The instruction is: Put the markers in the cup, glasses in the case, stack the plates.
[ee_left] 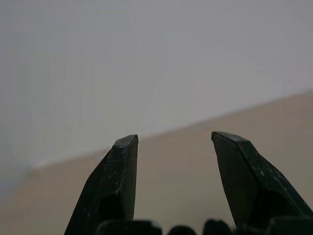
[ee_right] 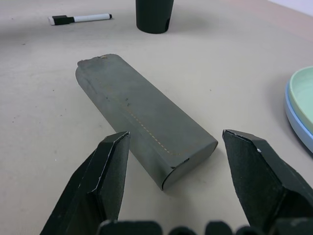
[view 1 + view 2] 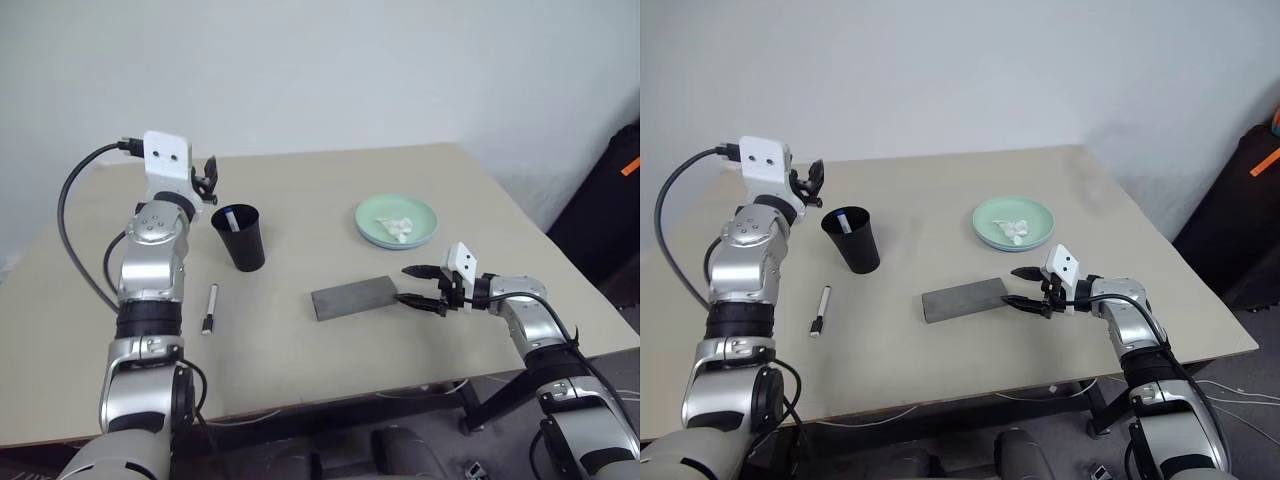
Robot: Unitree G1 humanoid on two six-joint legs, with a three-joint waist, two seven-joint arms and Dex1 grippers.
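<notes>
A plain pale wall backs a beige desk point(image 3: 300, 340).

Left gripper point(image 3: 208, 177): raised, level, jaws parted and empty, standing just above and beyond the black cup point(image 3: 240, 237). One marker point(image 3: 232, 219), blue-tipped, already stands in that cup. The second, pale marker point(image 3: 209, 308) lies flat on the desk, below and nearer the robot than this gripper.

Right gripper point(image 3: 420, 286): spread wide, empty, low over the desk, with the end of the grey case point(image 2: 142, 115) just ahead of its fingertips. The plates point(image 3: 397, 220) sit stacked beyond it, mint on blue, with a white tissue point(image 3: 400, 228) on top. The glasses cannot be made out.

Step in hand, as judged: marker collection. The next move calls for lowering the left gripper over the pale marker and pinching it across its barrel.
</notes>
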